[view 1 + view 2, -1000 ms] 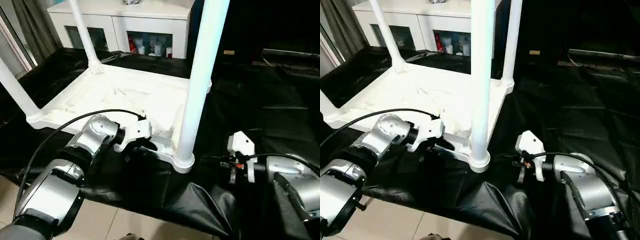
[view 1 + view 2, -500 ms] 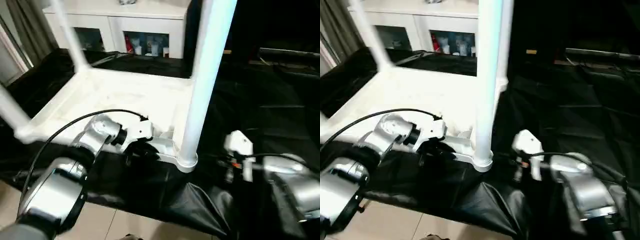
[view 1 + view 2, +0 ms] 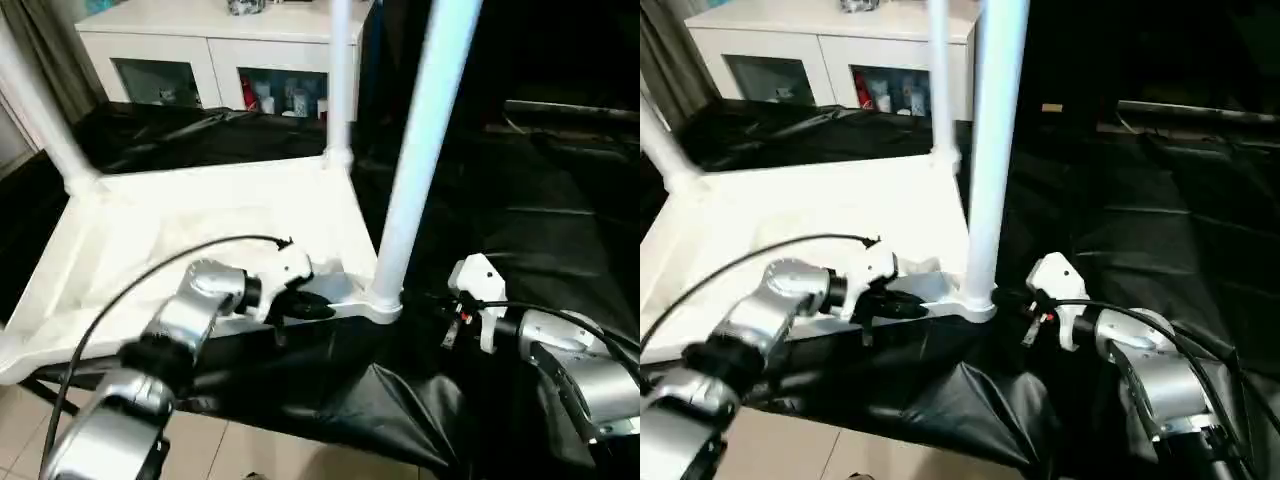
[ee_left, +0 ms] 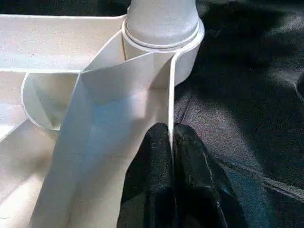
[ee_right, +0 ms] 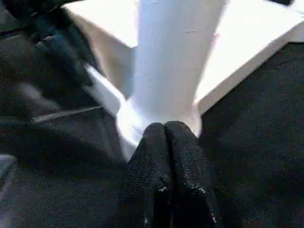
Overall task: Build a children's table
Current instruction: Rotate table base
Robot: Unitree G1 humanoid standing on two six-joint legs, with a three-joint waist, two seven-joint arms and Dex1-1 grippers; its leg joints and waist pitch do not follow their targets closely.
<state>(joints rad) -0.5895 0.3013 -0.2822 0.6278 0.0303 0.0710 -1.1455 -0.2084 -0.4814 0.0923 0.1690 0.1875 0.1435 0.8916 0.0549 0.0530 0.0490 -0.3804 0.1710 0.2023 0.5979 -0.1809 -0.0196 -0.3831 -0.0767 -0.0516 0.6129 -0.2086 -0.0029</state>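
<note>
Two black fingers of my left gripper (image 4: 171, 142) are pinched on the thin rim wall of the table (image 3: 200, 215), one finger on each side of it, just short of the near corner socket. My right gripper (image 5: 164, 130) is clenched on nothing, its tips pressed against the base of that socket from the other side. All white plastic, the table lies upside down on the black cloth (image 3: 560, 230), its ribbed underside facing up and only the left end of its near edge reaching the cloth's front edge. Its long side runs from my left toward the near corner between my grippers. A leg (image 3: 420, 150) stands upright in that near socket, a long tapered tube rising out of view. More legs stand at the far corners (image 3: 338, 80) and at the left (image 3: 40, 120), all pointing up. Behind the table stands a white cabinet (image 3: 200, 50) with glass doors.
</note>
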